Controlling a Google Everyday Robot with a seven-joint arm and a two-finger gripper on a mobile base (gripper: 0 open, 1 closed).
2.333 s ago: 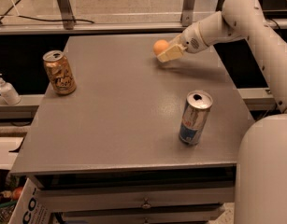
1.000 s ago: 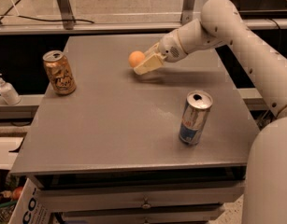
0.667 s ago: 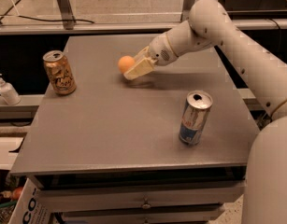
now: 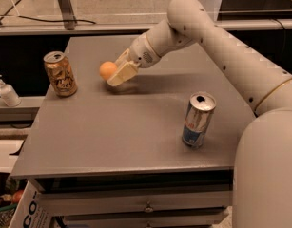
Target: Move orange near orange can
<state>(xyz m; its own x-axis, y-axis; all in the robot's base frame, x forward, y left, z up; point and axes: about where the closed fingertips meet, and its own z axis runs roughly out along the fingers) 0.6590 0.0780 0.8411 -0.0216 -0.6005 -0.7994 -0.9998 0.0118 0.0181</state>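
Looking at the orange [image 4: 106, 71] first, we found it pinched in the gripper [image 4: 113, 76], the two fingers closed on it. It was carried just above the table [image 4: 136, 127], with its shadow beneath. Where did that leave it against the orange can [image 4: 60, 73]?

Near, we judged, but not beside it yet. A bare strip of table lay between them, and the can stood upright close to the left edge. We took the step in hand to be the last of the carry, then the set-down.

How did we want that done?

We wanted the arm [image 4: 207, 37] to close the gap slowly and stop short of the can, since a fruit or a finger nudging it could tip it toward the edge. We wanted the orange lowered until it touched the top before the fingers parted, because a round fruit let go from any height would likely roll. We also wanted the fingers opened gently and drawn up and to the right, away from the can, so they would not flick the fruit.

Was anything else in the way?

No; the blue can [image 4: 198, 120] stood well apart at the front right, and the soap bottle [image 4: 6, 91] sat off the table to the left.
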